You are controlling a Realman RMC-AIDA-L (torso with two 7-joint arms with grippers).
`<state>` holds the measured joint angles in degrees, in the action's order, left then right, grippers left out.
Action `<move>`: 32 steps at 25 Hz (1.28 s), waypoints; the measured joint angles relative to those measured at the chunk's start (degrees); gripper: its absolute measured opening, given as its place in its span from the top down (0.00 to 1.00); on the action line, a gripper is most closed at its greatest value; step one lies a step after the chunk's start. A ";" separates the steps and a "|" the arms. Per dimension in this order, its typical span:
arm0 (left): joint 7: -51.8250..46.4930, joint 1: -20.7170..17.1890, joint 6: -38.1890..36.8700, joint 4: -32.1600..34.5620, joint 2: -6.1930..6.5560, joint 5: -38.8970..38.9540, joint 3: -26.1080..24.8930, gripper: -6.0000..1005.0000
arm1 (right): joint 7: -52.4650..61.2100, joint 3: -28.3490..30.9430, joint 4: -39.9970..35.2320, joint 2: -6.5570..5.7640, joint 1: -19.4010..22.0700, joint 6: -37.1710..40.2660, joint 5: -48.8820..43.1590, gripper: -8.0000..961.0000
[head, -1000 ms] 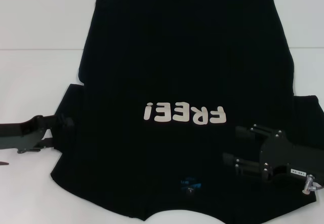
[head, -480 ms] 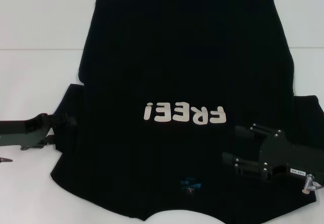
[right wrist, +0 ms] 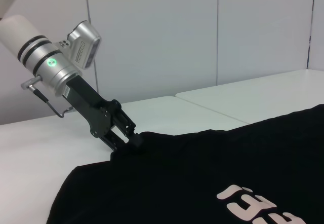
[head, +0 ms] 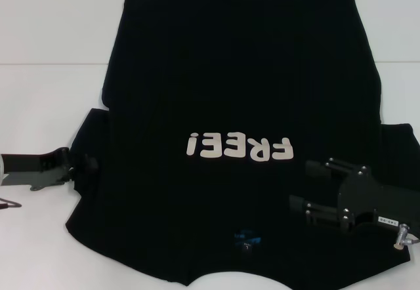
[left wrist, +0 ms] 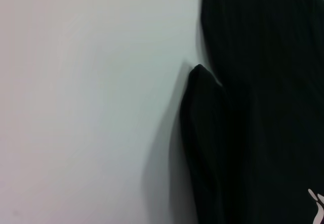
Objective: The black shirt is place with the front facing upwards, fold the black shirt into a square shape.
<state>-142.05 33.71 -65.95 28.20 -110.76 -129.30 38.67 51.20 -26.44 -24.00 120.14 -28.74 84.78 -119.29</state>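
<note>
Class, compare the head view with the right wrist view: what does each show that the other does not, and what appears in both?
Only the head view shows the right gripper, lying over the black shirt near its right sleeve, and the small blue neck label. Only the right wrist view shows the wall behind the table and the left arm's silver wrist with a green light. Both show the shirt, its white lettering, the white table, and the left gripper at the left sleeve.

Black shirt (head: 236, 93): plain black all over, no stripes. White letters "FREE!" (head: 239, 147) on front, at 6 o'clock from shirt middle. Small blue label (head: 247, 239) at 6 o'clock from letters. Table (head: 46, 100): white. Left gripper (right wrist: 129, 139): black, with silver arm and green light. Right gripper (head: 308, 188): black with silver screws.
</note>
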 joint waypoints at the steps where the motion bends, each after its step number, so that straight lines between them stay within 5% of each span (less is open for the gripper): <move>1: 0.23 0.02 0.04 0.13 -0.08 0.02 0.06 0.41 | 0.00 0.00 0.00 0.00 0.00 0.01 0.01 0.16; 8: 1.58 0.02 0.25 0.58 -0.39 0.41 -0.44 0.55 | 0.03 -0.06 0.08 0.00 0.01 0.02 0.03 0.16; 13: 1.71 -0.15 0.44 0.77 -0.48 0.64 -0.80 0.80 | 0.04 -0.16 0.20 0.00 0.01 -0.07 0.03 0.16; 19: 1.83 -0.30 0.71 0.94 -0.50 0.69 -1.00 0.94 | -0.09 -0.17 0.35 0.00 0.01 -0.09 0.03 0.16; 24: 1.86 -0.76 1.15 2.76 -0.19 0.73 -1.94 0.95 | -0.21 -0.07 0.35 0.00 0.01 -0.18 0.03 0.16; 32: 1.79 -1.00 1.22 4.86 2.45 0.31 -4.63 0.96 | -0.38 -0.01 0.36 0.00 0.01 -0.31 0.02 0.16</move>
<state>-140.26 32.71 -64.74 33.06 -108.31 -128.99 34.03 50.82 -26.45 -23.64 120.14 -28.74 84.47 -119.27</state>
